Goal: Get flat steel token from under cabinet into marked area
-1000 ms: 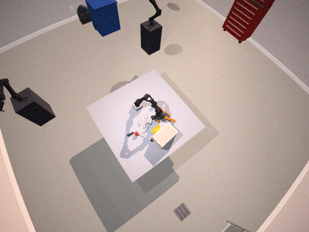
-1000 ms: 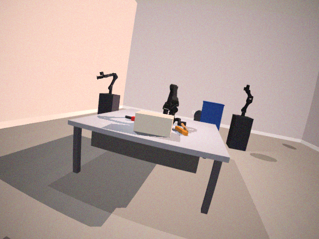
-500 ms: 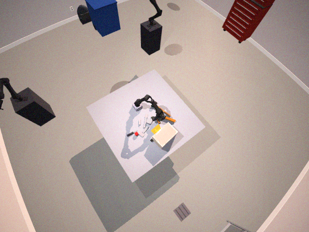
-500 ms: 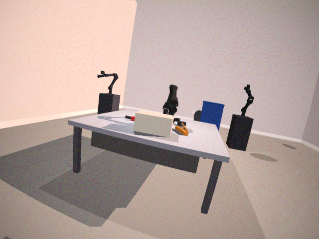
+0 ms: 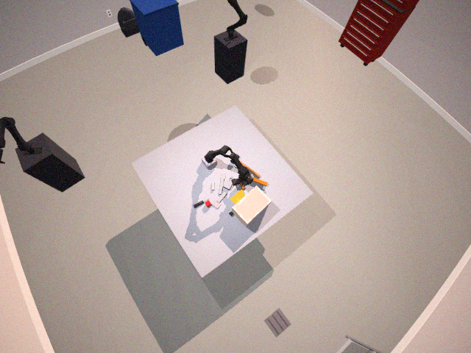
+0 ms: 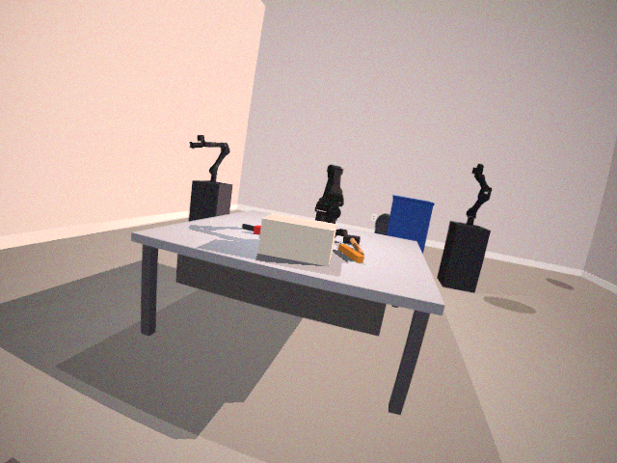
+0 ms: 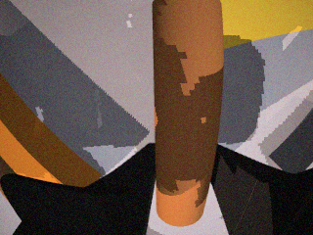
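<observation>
The cream cabinet (image 5: 252,206) (image 6: 296,241) stands on the table (image 5: 281,182) (image 6: 388,269). Its vent slots are out of sight, and I cannot see the steel token. The yellow marked area (image 5: 238,196) (image 7: 274,17) lies in front of the cabinet; it shows at the top right of the wrist view. My gripper (image 5: 242,182) (image 7: 185,164) is shut on an orange-brown round rod (image 7: 188,98), just beside the yellow area. The rod runs up the middle of the wrist view; its far end is out of that view.
Two orange bars (image 5: 260,182) (image 5: 251,170) lie near the gripper, one close to the cabinet. Several pale pieces (image 5: 221,184), a red block (image 5: 207,203) (image 6: 256,230) and a black bar (image 5: 198,204) lie farther off. A small dark block (image 5: 231,213) sits by the cabinet's corner.
</observation>
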Robot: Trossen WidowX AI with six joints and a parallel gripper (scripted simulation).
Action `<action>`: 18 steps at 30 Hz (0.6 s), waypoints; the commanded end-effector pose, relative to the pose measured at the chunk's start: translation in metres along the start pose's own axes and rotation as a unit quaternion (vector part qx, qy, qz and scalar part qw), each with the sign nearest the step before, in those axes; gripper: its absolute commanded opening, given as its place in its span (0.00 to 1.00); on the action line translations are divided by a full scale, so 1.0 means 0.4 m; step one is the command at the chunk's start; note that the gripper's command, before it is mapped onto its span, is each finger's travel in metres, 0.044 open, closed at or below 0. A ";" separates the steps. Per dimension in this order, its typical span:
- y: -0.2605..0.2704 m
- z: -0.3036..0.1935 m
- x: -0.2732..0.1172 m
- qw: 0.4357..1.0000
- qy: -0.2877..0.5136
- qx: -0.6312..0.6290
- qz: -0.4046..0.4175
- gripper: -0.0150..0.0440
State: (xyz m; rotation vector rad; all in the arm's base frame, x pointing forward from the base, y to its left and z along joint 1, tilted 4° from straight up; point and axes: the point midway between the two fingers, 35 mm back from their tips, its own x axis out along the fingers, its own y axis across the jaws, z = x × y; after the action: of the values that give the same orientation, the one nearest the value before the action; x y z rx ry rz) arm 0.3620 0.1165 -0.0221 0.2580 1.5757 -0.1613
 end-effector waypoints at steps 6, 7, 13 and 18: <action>0.000 0.028 -0.001 1.000 -0.001 -0.001 0.001 0.25; 0.000 0.031 -0.001 1.000 -0.001 -0.001 0.001 0.25; -0.001 0.046 -0.001 1.000 -0.002 -0.001 0.001 0.25; -0.001 0.059 -0.002 1.000 -0.002 -0.001 0.001 0.25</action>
State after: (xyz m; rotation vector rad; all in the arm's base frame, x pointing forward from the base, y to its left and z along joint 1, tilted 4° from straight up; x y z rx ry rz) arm 0.3799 0.1115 -0.0220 0.2580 1.5745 -0.1614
